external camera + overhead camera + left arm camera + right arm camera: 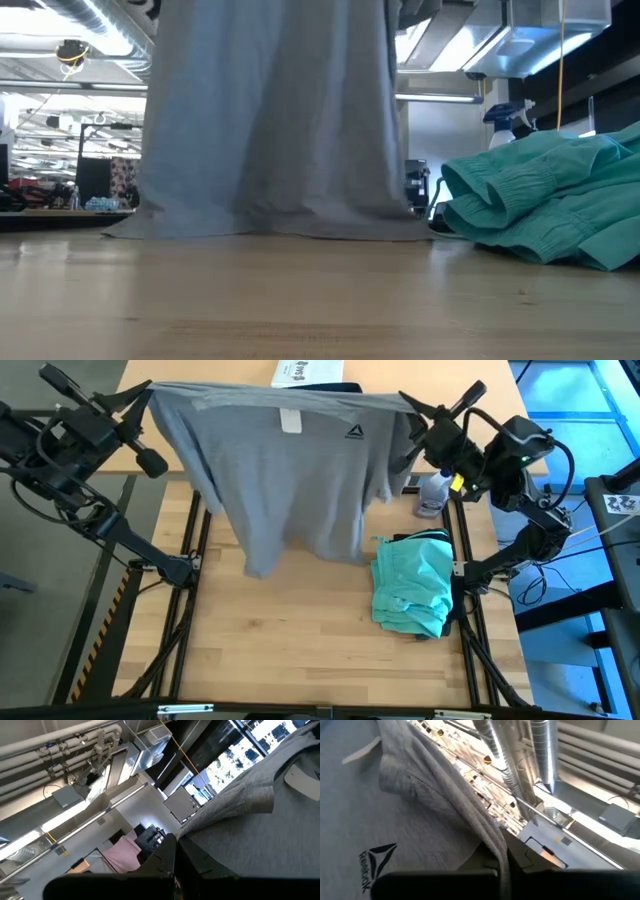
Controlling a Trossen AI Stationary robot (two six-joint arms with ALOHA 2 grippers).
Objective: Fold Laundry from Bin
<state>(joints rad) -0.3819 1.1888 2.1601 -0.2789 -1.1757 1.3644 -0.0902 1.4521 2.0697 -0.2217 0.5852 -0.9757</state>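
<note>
Grey knit fills the high view: the grey T-shirt (290, 470) hangs stretched between both arms above the wooden table (300, 650), its small logo and white neck label facing up. The left gripper (143, 396) is clamped on one shoulder corner, the right gripper (412, 404) is clamped on the other. A folded teal piece (412, 585) lies on the table near the right arm's base, with a dark garment edge showing just beneath it. A spray bottle (433, 493) stands beside the right arm, and a white printed garment (308, 371) sits at the far edge.

In the low view, the T-shirt (270, 120) drapes down like a curtain, its hem touching the tabletop (300, 300); the teal piece (550, 205) is heaped to one side.

The left wrist view shows grey cloth (260, 825) pinched at the dark fingers (167, 857), ceiling pipes beyond.

The right wrist view shows the shirt (395, 820) with its logo, a fold running down into the closed fingers.
</note>
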